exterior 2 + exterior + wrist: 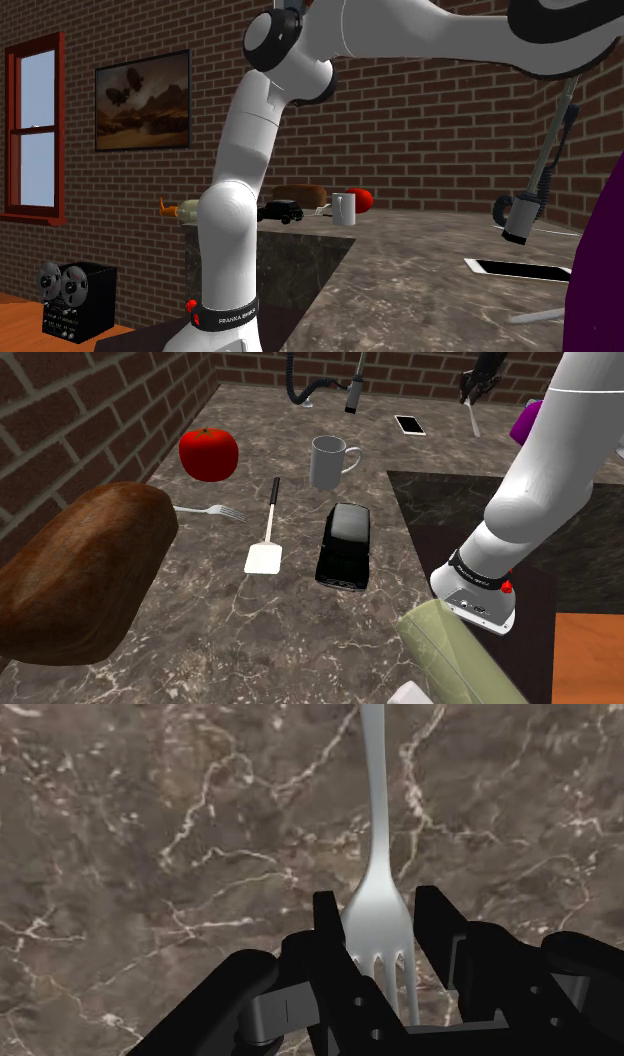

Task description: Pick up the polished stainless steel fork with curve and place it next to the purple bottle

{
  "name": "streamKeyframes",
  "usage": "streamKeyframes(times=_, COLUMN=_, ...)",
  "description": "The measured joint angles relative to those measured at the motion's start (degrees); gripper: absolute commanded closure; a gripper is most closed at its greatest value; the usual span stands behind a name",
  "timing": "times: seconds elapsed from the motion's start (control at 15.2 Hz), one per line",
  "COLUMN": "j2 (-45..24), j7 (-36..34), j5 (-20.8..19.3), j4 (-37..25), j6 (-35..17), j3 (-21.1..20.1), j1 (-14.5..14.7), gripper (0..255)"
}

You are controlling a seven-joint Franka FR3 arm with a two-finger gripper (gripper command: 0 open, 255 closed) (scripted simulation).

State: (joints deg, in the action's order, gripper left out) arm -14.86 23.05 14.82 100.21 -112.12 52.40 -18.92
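Fork at the pincer's tip

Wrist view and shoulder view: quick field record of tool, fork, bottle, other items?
tool: at the head of the fork, above the marble counter
grasp: cannot tell
fork: pale metal, handle runs away from the tool
purple bottle: close by the tool, toward the shoulder view's right
second fork: beside the bread loaf, far from the tool

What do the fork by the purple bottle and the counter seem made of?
The fork looks like polished metal, probably steel: pale silver with a smooth sheen. The counter looks like brown marble, going by its white veins, though possibly imitation.
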Motion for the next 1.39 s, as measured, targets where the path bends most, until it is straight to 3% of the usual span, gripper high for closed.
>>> streamKeyframes(times=0.73, j2=-2.8, j7=2.03, j5=3.05, j4=5.3, j6=-7.0, j3=-1.4, j1=-0.76, gripper=255)
streamKeyframes(times=1.19, j2=-3.18, j7=2.39, j5=3.47, j4=5.71, j6=-7.62, j3=-1.58, j1=-0.98, gripper=255)
streamKeyframes(times=1.25, j2=-3.19, j7=2.39, j5=3.47, j4=5.71, j6=-7.62, j3=-1.58, j1=-0.98, gripper=0)
streamKeyframes(times=1.39, j2=-3.18, j7=2.39, j5=3.47, j4=5.7, j6=-7.62, j3=-1.58, j1=-0.98, gripper=0)
